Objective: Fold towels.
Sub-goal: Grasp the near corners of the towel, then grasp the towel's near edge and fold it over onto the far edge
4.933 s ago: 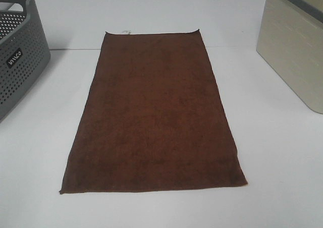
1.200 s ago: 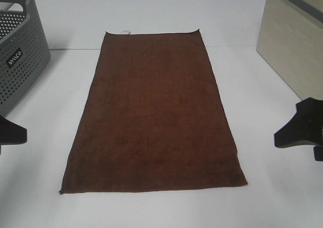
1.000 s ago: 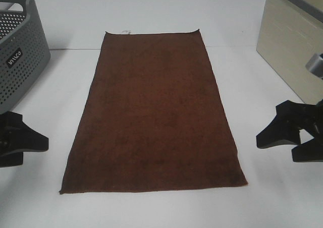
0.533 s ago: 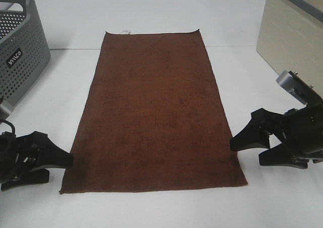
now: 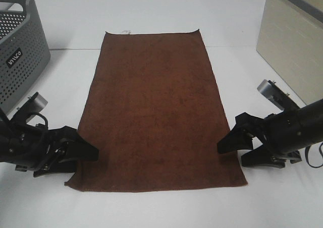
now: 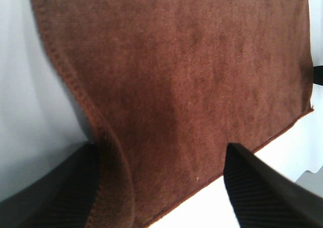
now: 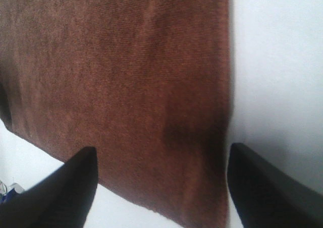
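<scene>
The towel [image 5: 156,107], a dark reddish-brown terry cloth, lies spread flat on the white table with its long side running away from me and a small white tag [image 5: 126,32] at its far edge. My left gripper [image 5: 83,160] is open at the near-left corner, with one finger over the cloth. In the left wrist view the towel's edge [image 6: 108,152] is rucked up between the left gripper [image 6: 161,150] fingers. My right gripper [image 5: 231,155] is open at the near-right edge. In the right wrist view the towel [image 7: 126,71] edge lies between the right gripper [image 7: 161,150] fingers.
A grey perforated basket [image 5: 20,51] stands at the back left. A beige box [image 5: 292,51] with a dark rim stands at the back right. The white table [image 5: 161,208] shows around all sides of the towel.
Both arms came in from the sides and now reach the towel's near corners. The left gripper has nudged the near-left corner inward and rucked the edge.
</scene>
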Controlling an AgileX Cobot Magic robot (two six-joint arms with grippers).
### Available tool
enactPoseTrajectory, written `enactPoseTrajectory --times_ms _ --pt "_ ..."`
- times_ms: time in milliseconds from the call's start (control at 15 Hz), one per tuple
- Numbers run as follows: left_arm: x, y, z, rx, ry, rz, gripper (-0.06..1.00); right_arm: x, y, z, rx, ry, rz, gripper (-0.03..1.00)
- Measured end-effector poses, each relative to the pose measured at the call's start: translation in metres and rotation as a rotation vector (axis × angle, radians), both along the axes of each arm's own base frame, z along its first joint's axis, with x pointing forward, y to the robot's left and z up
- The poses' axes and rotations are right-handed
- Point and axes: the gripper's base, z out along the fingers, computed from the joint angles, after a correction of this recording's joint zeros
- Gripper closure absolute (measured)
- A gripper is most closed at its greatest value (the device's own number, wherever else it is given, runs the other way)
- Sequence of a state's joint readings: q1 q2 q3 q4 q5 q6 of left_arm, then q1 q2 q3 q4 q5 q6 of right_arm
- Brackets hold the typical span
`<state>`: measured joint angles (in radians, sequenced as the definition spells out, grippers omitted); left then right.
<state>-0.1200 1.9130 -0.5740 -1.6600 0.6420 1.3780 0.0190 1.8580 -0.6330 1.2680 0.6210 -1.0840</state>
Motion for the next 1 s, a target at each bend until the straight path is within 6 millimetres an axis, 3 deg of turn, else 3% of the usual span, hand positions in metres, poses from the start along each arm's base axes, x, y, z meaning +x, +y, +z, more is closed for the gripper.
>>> enactPoseTrajectory --times_ms 133,267,333,400,467,533,600,1000 --pt "0.008 -0.006 -0.003 0.006 -0.009 -0.019 0.36 0.004 0.017 -0.003 0.011 0.008 0.063 0.32" --pt "0.01 -0.006 -0.005 0.025 -0.009 -0.014 0.51 0.002 0.023 -0.006 0.006 0.044 0.051 0.41" --pt "0.011 -0.005 -0.007 0.035 -0.006 -0.011 0.63 0.003 0.022 -0.008 -0.014 0.053 0.033 0.51" --pt "0.011 -0.004 -0.007 0.047 -0.007 -0.009 0.84 0.004 0.019 -0.011 -0.044 0.065 0.008 0.7" --pt "0.011 -0.004 -0.007 0.053 -0.011 -0.018 0.92 0.004 0.019 -0.011 -0.052 0.075 -0.01 0.84" --pt "0.01 -0.004 -0.007 0.054 -0.013 -0.023 0.94 0.004 0.018 -0.013 -0.052 0.092 -0.029 0.95" --pt "0.01 -0.004 -0.007 0.056 -0.018 -0.029 0.94 0.004 0.018 -0.013 -0.052 0.097 -0.034 0.97" --pt "0.006 -0.003 0.024 0.074 -0.056 -0.082 0.94 -0.001 0.016 0.012 -0.073 0.091 -0.034 0.97"
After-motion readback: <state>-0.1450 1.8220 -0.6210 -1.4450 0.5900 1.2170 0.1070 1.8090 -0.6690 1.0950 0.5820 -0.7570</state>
